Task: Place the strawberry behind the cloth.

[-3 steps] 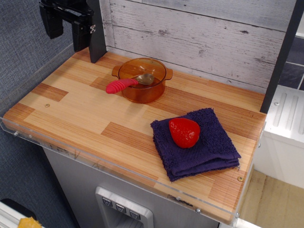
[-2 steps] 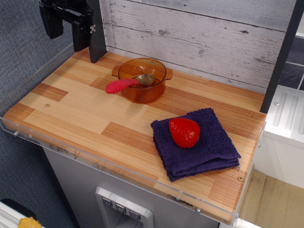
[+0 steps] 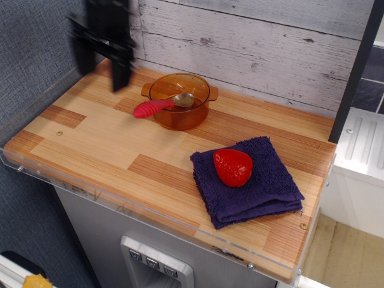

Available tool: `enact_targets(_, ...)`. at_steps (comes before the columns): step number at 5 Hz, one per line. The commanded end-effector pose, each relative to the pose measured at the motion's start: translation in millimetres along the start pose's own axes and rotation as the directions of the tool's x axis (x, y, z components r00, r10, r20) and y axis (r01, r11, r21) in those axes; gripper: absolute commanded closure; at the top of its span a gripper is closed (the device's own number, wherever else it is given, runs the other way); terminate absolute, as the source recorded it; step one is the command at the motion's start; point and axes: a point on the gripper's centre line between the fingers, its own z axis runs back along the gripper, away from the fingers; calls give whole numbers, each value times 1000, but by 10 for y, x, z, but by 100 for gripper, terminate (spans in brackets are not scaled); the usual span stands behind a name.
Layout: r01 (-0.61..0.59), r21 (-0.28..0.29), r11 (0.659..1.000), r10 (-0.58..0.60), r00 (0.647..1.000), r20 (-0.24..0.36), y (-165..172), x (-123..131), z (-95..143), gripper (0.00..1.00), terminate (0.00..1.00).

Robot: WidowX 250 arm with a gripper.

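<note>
The strawberry [image 3: 233, 167] is glossy red with pale highlights, and the cloth [image 3: 249, 181] is a dark purple-blue with a fuzzy nap. The bowl [image 3: 179, 99] is see-through amber, the spoon [image 3: 157, 106] has a red ribbed handle and a metallic bowl tinted amber through the glass, and the gripper [image 3: 103, 43] is a black blur. The surface [image 3: 102, 138] is striped wood in light tan and darker orange-brown planks with a clear edge strip, the back wall [image 3: 264, 42] is weathered whitish-grey boards, and the left wall [image 3: 33, 54] is blue-grey fabric.
</note>
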Motion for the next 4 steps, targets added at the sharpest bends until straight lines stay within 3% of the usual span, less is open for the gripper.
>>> enact_targets(1,177,33,984,-180,976,124,-699,7,422,0,0)
enact_targets(3,266,-9,964,-263,958,113,-1288,43,302,0,0)
enact_targets(4,322,-59,945,-313,942,122,-1440,40,235,0,0)
